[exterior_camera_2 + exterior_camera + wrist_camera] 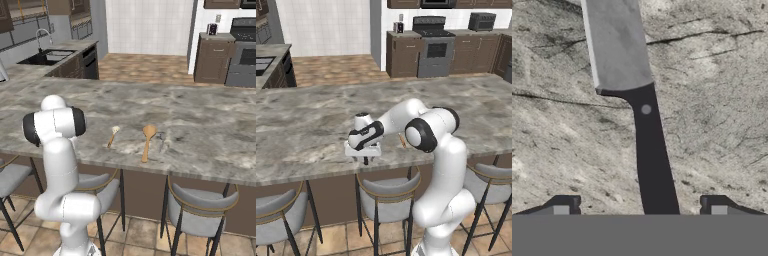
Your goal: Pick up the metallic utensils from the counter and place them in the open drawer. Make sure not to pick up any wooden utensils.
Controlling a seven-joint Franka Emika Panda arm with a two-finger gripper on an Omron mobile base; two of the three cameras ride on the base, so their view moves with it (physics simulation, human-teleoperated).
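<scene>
From the left base camera I see the white arm folded forward and down over the long grey-beige marbled stone counter (316, 117), with the gripper (366, 159) hanging right at the counter's near edge. Its dark fingertips point straight down. The wrist hides what lies under them, and I cannot judge the finger gap from here. Just right of the forearm a sliver of tan wooden spoon handle (402, 141) peeks out on the stone. Three grey-cushioned bar stools (387, 192) stand below the counter edge, and a dark cabinet run with a steel stove (435, 49) lines the far wall.

From the right base camera the arm's shoulder fills the lower left. On the counter (200, 120) lie the two wooden pieces: the larger round-bowled wooden spoon (147, 141) and, to its left and apart from it, the smaller thin wooden utensil with a pale head (112, 136). Just right of the big spoon I make out a faint grey shape (162, 141), too small to name. A sink with a faucet (50, 52) sits in the far left counter.

In the hand camera the small kitchen knife with a grey steel blade and black handle (634, 100) lies flat on the stone. Its handle runs down between the two dark fingertips (564, 205), which are spread wide on either side without touching it.
</scene>
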